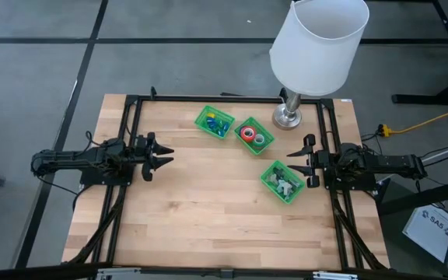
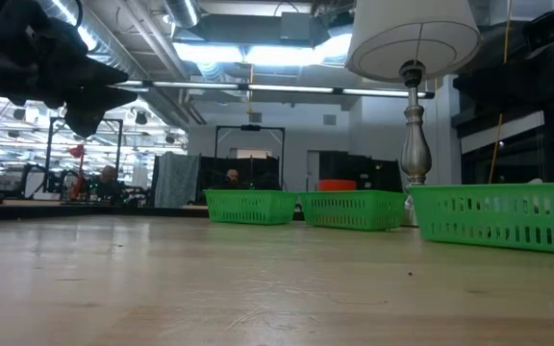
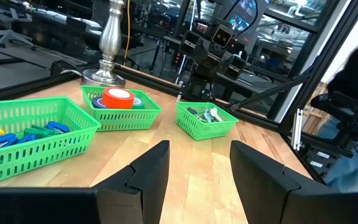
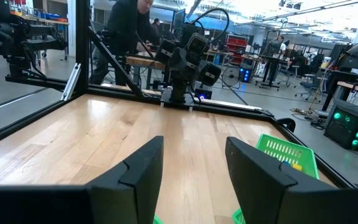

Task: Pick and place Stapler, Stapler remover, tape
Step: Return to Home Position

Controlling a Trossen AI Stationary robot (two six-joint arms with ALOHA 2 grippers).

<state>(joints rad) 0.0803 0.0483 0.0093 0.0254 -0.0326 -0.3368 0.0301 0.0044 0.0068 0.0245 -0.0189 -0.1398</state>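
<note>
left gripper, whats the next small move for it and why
Probably none beyond settling at home and stopping. The left gripper and right gripper sit at opposite sides of the table, jaws open and empty. The tape lies in the middle basket, and the top basket and bottom basket hold small items too, so nothing seems left to pick.

A white-shaded lamp stands at the far edge of the wooden worktop; a yellow cable crosses the floor at right.
</note>
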